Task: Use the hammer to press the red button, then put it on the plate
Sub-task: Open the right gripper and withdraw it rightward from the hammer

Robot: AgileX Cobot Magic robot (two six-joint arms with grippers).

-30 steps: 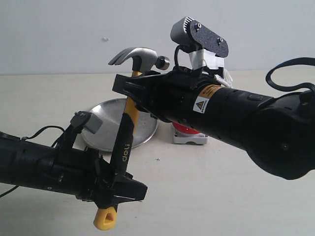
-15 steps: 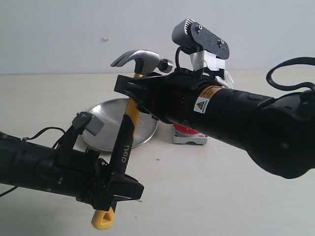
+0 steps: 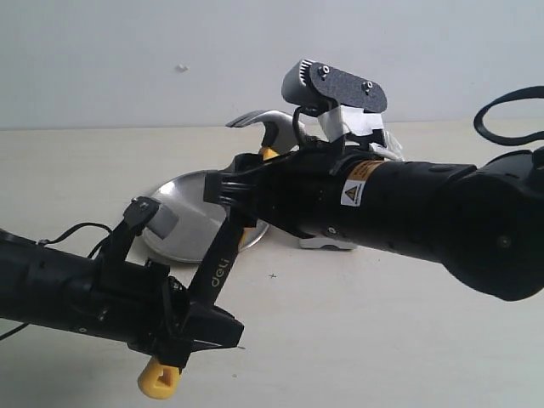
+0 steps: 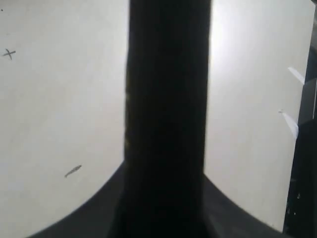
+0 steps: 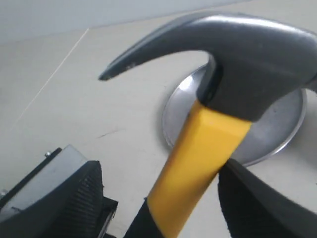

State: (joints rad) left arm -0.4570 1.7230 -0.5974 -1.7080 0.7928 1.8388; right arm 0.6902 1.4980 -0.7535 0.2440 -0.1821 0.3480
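worktop [image 3: 365,340]: pale beige, plain; carries plate and button
right arm [image 3: 425,212]: thick black, comes in from the right and reaches across the middle; hides most of the button
left arm [image 3: 59,293]: black, enters low on the left, points toward the middle
plate [image 3: 183,229]: round silver dish lying flat on the worktop, behind the hammer handle; nothing on it; in the right wrist view the hammer head sits in front of it
hammer [image 3: 219,268]: not on the plate; held tilted, head up and leaning right, claw toward the left; black lower handle in the left pincer; yellow neck passes between the right pincer's fingers; yellow loop end pokes out below the left pincer
button: on the worktop just right of the plate; only its grey-white base [image 3: 327,242] shows under the right arm; dome hidden; hammer head is well above and to its left, not touching
right pincer [image 3: 228,191]: spread; fingers either side of the handle just below the head; wrist view shows a clear gap on one side, other side too close to tell contact
left pincer [image 3: 197,330]: pinching the hammer's black grip just above the loop end; its wrist view is filled by the dark handle
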